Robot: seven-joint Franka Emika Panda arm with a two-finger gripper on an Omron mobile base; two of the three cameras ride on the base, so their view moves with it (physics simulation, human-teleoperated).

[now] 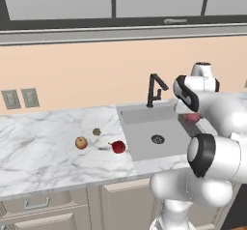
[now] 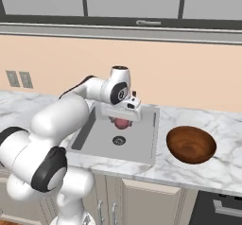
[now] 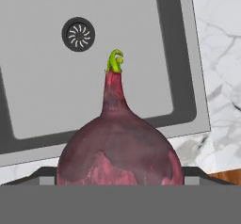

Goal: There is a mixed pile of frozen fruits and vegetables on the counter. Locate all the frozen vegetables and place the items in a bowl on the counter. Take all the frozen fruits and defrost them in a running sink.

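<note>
The hand (image 2: 124, 120) is held above the sink (image 2: 142, 143), clamped on the pinkish-purple vegetable (image 3: 120, 157); the bowl (image 2: 191, 144) is seen unfilled on the marble tabletop (image 2: 222, 167).

A pinkish-purple round vegetable (image 3: 120, 157) with a tapering neck and a small green tip hung in the air above the grey sink (image 2: 137, 143), held in the gripper (image 2: 122, 121). A wide dark brown wooden bowl (image 2: 191, 144) sat upright on the white marble counter (image 1: 38, 147) just right of the sink. Left of the sink lay three fruits: an orange-yellow one (image 1: 81, 142), a small olive-brown one (image 1: 96, 132) and a dark red stemmed one (image 1: 118, 147).
</note>
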